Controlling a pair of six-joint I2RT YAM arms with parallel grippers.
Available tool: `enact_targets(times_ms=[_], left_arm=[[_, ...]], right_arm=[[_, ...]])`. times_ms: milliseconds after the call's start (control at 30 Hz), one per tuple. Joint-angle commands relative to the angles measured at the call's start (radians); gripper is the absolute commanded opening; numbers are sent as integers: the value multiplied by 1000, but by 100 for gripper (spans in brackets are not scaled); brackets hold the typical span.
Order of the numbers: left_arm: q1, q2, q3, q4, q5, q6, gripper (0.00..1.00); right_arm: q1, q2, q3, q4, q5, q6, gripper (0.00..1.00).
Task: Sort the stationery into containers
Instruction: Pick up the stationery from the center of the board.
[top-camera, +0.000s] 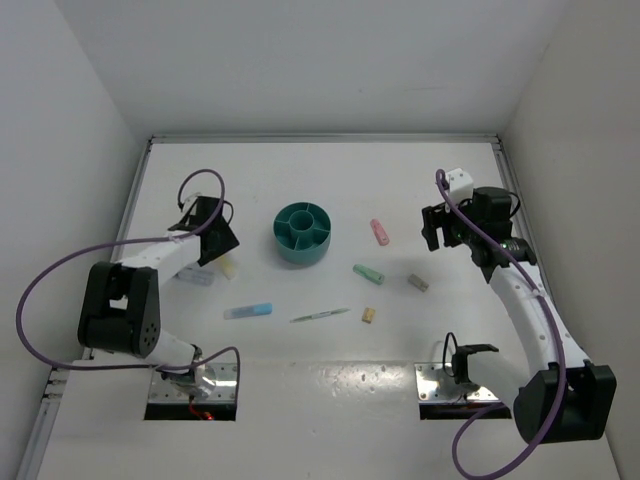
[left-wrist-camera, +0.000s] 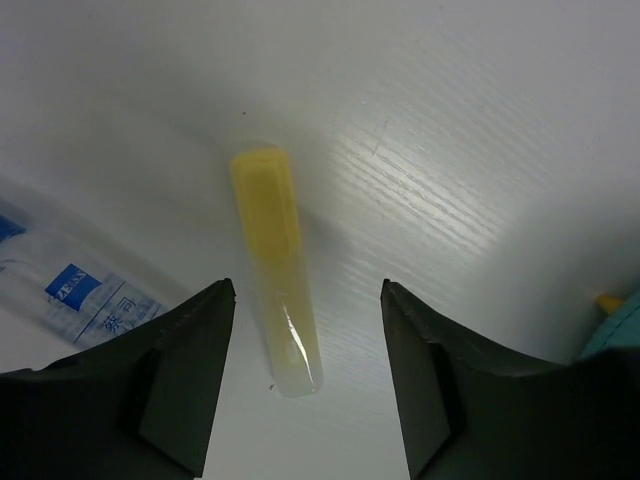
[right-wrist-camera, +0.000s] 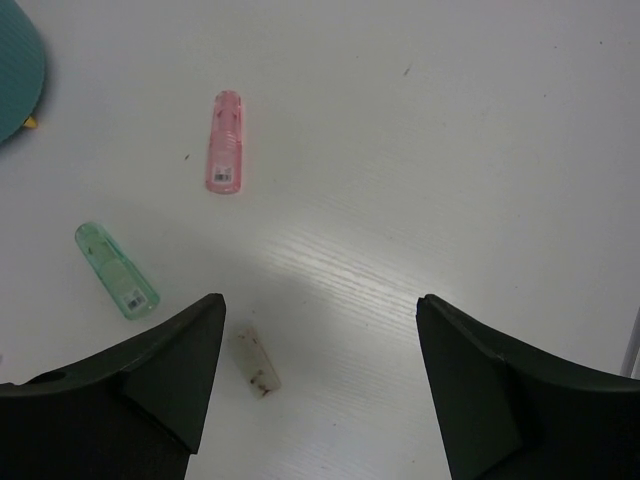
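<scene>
The teal round organiser (top-camera: 302, 232) stands at the table's middle. A yellow stick (left-wrist-camera: 272, 260) lies flat on the table between the fingertips of my left gripper (left-wrist-camera: 305, 300), which is open with a gap on both sides of the stick. My right gripper (right-wrist-camera: 320, 310) hovers open over bare table, nothing between its fingers. A beige stick (right-wrist-camera: 255, 362) lies just inside its left fingertip. The mint-green stick (right-wrist-camera: 117, 285) and pink stick (right-wrist-camera: 225, 142) lie further left. A blue-capped tube (top-camera: 248, 311), a thin green pen (top-camera: 320, 315) and a tan block (top-camera: 368, 315) lie nearer the arm bases.
A clear printed packet (left-wrist-camera: 70, 290) lies just left of the yellow stick, beside my left finger. The organiser's rim (left-wrist-camera: 615, 325) shows at the right edge of the left wrist view. White walls enclose the table on three sides.
</scene>
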Motion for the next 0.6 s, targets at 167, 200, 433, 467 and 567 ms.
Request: enact_targets(times_ms=[167, 200, 433, 467, 567], left_arm=[[16, 40, 65, -31, -64, -46, 66], [16, 40, 65, -31, -64, -46, 66], [25, 98, 102, -31, -64, -55, 60], [25, 112, 102, -31, -64, -55, 60], [34, 140, 113, -31, -64, -55, 59]], right_arm=[[4, -17, 27, 29, 25, -10, 78], [4, -26, 27, 29, 25, -10, 78], [4, -26, 27, 29, 25, -1, 78], [4, -26, 27, 29, 25, -1, 78], [4, -26, 27, 29, 25, -1, 78]])
